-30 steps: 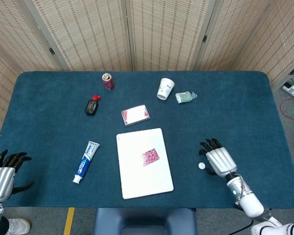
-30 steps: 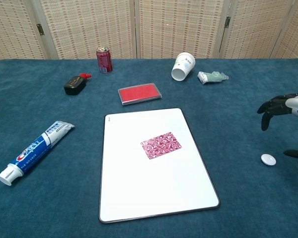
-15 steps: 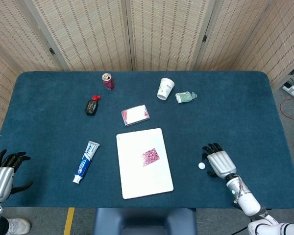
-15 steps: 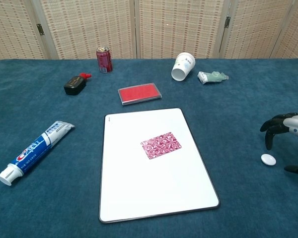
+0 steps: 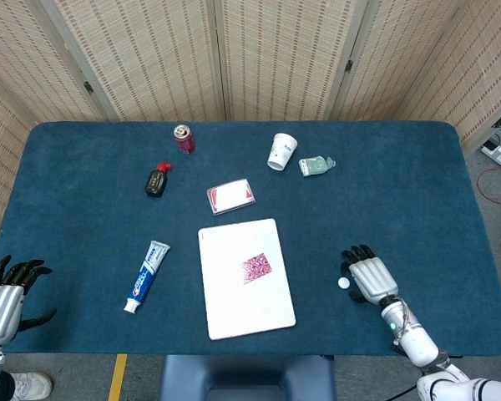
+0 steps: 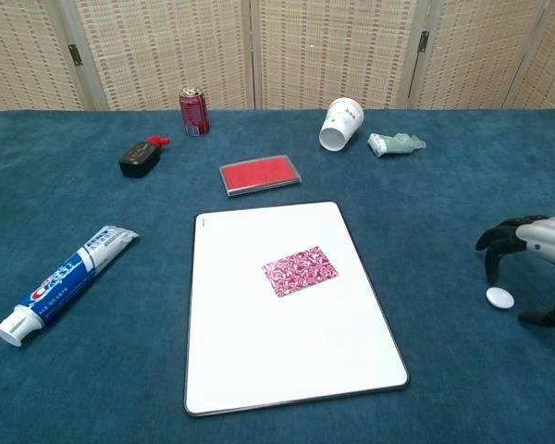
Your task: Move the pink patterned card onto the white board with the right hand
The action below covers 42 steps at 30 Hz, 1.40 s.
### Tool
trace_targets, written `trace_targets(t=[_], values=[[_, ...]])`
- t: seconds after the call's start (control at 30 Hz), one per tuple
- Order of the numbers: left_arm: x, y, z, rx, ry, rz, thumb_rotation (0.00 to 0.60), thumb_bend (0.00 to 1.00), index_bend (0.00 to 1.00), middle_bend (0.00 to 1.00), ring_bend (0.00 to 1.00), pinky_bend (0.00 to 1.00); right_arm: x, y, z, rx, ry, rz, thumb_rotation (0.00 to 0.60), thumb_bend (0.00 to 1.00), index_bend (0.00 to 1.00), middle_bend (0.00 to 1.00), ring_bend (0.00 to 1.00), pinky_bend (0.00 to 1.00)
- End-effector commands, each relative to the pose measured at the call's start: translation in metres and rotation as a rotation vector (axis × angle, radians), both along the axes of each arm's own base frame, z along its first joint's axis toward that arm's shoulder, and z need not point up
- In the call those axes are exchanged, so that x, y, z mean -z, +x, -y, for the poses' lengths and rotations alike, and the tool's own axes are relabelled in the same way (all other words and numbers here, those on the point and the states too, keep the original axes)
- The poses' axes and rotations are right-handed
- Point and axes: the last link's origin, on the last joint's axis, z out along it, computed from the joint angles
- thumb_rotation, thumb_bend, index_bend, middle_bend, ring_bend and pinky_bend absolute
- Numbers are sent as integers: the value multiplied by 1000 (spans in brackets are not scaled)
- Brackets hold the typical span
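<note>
Lying flat on the white rectangular board (image 6: 287, 361) is the pink patterned card (image 6: 300, 271). The right hand (image 5: 369, 275) is hovering empty beside a small white disc (image 6: 499, 297), fingers spread. The left hand (image 5: 4, 297) is idling open off the table's corner.

A dark blue tabletop (image 5: 401, 192) carries all the things. Near its front middle lies a white board (image 5: 245, 277). Left of it lies a toothpaste tube (image 5: 147, 276), and behind it a red flat box (image 5: 230, 195). Further back are a red can (image 5: 184, 139) and a small black bottle (image 5: 157, 180). A white paper cup (image 5: 282, 151) lies on its side beside a small greenish packet (image 5: 316, 165). A small white disc (image 5: 343, 282) lies to the right of the board.
</note>
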Motion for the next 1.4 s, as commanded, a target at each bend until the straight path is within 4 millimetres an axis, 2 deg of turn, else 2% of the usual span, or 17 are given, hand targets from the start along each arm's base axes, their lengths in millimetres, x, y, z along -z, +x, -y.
trace_targets(t=[0.03, 0.37, 0.83, 0.97, 1.1, 1.27, 1.4], values=[[0, 0, 0, -1, 2, 1, 600, 94, 330, 241, 223, 0, 1, 2, 2, 1, 1, 4, 600, 299, 409, 192, 92, 83], [-1, -4, 1, -9, 4, 3, 600, 95, 329, 241, 224, 0, 6, 7, 6, 2, 14, 5, 600, 323, 420, 192, 91, 82], [-1, -6, 2, -11, 3, 8, 600, 94, 328, 241, 224, 0, 3, 11, 6, 10, 10, 5, 600, 421, 457, 198, 93, 83], [-3, -6, 1, -8, 8, 7, 600, 95, 328, 241, 223, 0, 1, 34, 14, -36, 6, 54, 600, 421, 457, 199, 93, 83], [-4, -5, 1, -6, 13, 9, 600, 95, 328, 241, 223, 0, 6, 71, 25, -128, 24, 77, 600, 421, 457, 199, 93, 83], [-5, -3, 2, 3, 12, 5, 600, 94, 328, 241, 223, 0, 32, 116, 42, -207, 79, 76, 600, 421, 457, 199, 92, 83], [-7, -3, 4, 3, 15, 6, 600, 94, 328, 241, 223, 0, 56, 142, 52, -247, 115, 56, 600, 421, 461, 199, 91, 83]])
